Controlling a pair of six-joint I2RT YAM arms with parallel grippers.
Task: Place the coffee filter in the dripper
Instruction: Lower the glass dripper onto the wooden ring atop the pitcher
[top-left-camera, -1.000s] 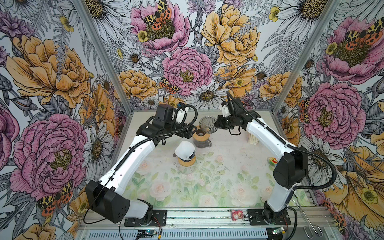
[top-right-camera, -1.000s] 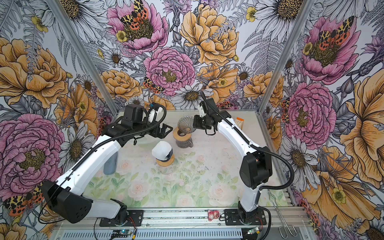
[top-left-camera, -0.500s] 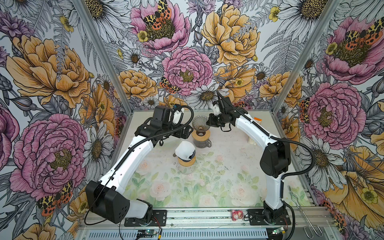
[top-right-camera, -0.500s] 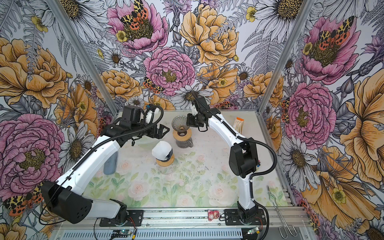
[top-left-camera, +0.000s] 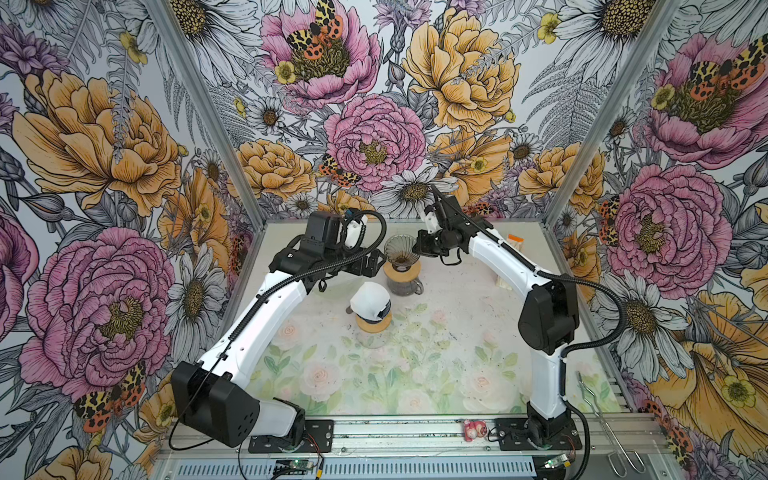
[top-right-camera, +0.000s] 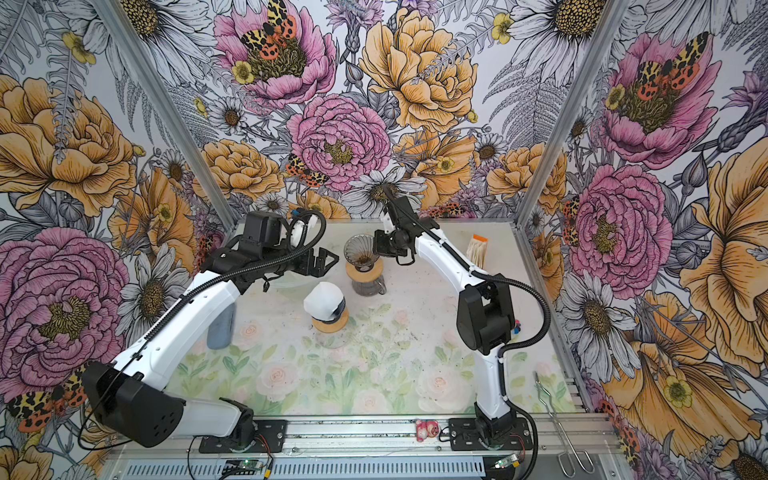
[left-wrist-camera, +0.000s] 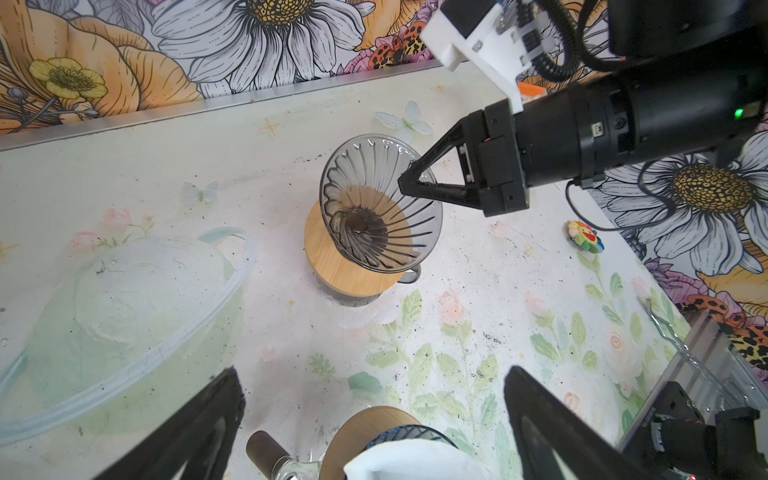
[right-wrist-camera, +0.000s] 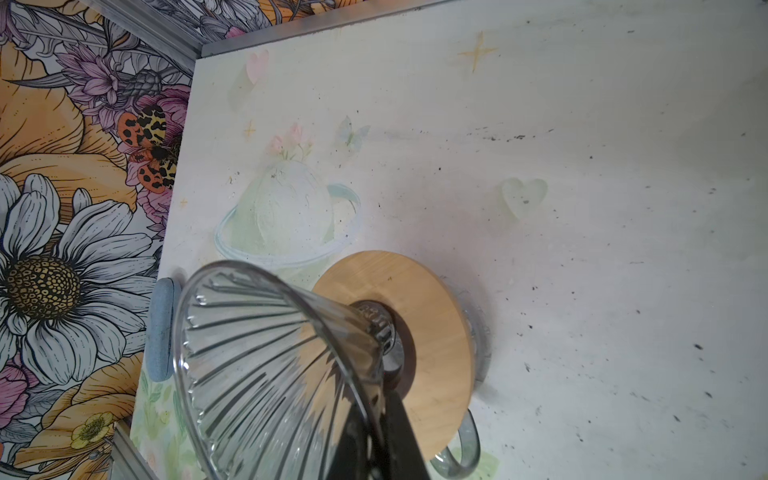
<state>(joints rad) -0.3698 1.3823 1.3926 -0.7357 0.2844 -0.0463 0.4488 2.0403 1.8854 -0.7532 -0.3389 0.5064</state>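
Note:
A ribbed glass dripper (top-left-camera: 401, 249) (top-right-camera: 361, 249) (left-wrist-camera: 374, 199) (right-wrist-camera: 266, 353) stands on a wooden collar (right-wrist-camera: 424, 316) atop a glass carafe at the back middle. My right gripper (top-left-camera: 417, 249) (top-right-camera: 376, 249) (left-wrist-camera: 405, 183) (right-wrist-camera: 376, 399) is shut on its rim, one finger inside the cone and one outside. Just left of the dripper hovers my left gripper (top-left-camera: 372, 264) (top-right-camera: 326, 262) (left-wrist-camera: 372, 374), open and empty. A white paper coffee filter (top-left-camera: 370, 301) (top-right-camera: 326, 299) (left-wrist-camera: 407, 461) sits in a second dripper nearer the front, under the left gripper.
A stack of paper filters (top-right-camera: 477, 249) with an orange tab leans at the back right. A blue-grey object (top-right-camera: 220, 328) (right-wrist-camera: 160, 332) lies by the left wall. Metal tongs (top-left-camera: 602, 415) rest at the front right and a small pink toy (top-left-camera: 473, 428) on the front rail.
The right arm swung its elbow inward and its gripper shifted left, carrying the dripper's cone slightly left. Over the last half second it barely moved. The left arm stayed put.

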